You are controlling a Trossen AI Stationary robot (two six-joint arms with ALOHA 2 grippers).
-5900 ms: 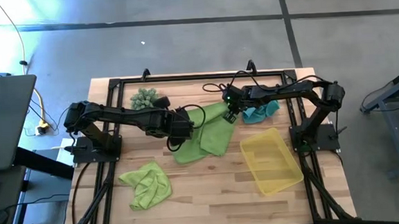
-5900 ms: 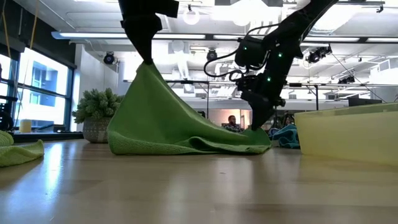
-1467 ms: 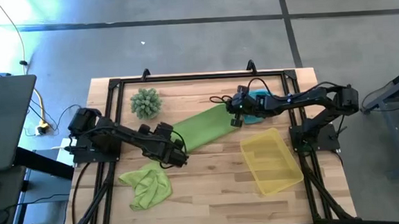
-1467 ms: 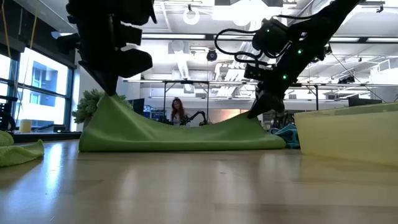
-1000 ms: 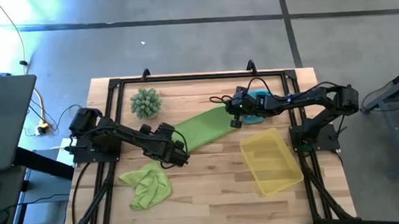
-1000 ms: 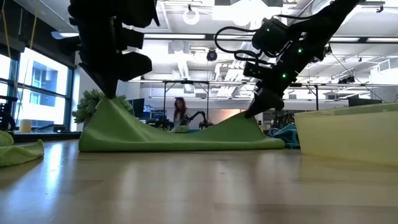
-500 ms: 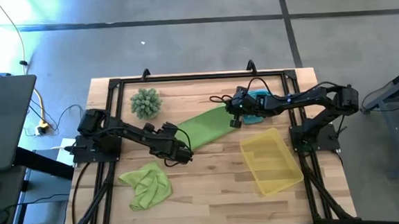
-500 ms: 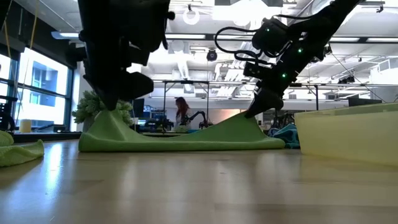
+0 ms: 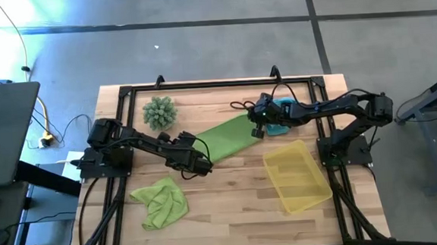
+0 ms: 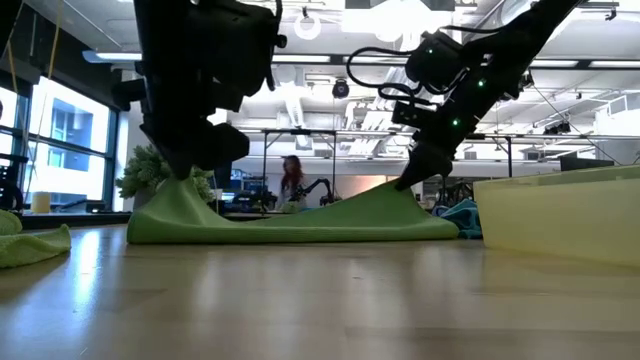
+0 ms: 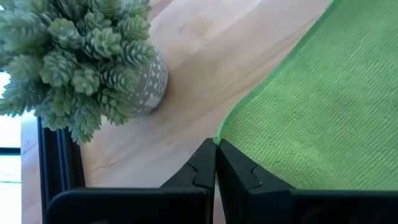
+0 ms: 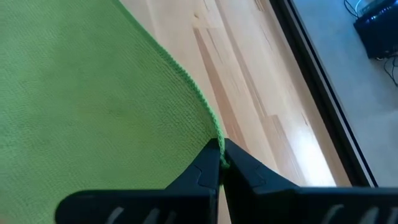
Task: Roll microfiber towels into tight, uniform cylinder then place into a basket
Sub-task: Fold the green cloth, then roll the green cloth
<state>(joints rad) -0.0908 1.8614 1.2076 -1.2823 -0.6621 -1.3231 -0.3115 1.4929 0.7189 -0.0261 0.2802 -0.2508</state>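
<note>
A lime green towel [image 9: 223, 140] lies stretched out slantwise across the table's middle, its two ends raised. My left gripper [image 9: 202, 166] is shut on its far-left corner, and my right gripper [image 9: 255, 131] is shut on its far-right corner. In the low view the towel [image 10: 290, 224] sags onto the table between the two grippers. A second lime towel [image 9: 161, 202] lies crumpled at the near left. A teal towel [image 9: 285, 123] lies at the far right, partly hidden under my right arm. The yellow basket [image 9: 308, 197] stands at the right. My left gripper pinches the lime towel's corner [image 11: 219, 140] between its two fingertips [image 11: 202, 163], coming from above. The corner is held a little above the table [image 10: 186, 180], and the cloth slopes down from it onto the wood. My right gripper pinches the towel's far-right corner [image 12: 215, 138] between its two fingertips [image 12: 205, 163], slanting down from above. That corner is lifted off the table [image 10: 404, 190], and the cloth runs down from it to the wood.
A spiky green plant ball in a pot [image 9: 159, 111] stands at the far left, close to my left arm, and it also shows in the left wrist view [image 11: 81, 68]. A black frame [image 9: 125, 94] runs round the table's edges. Bare wood lies near the front [image 9: 232, 213].
My left gripper has gone down and a little toward the table's near edge, still shut on the towel's corner. That end of the towel now stands lower above the table. The right end has stayed where it was.
</note>
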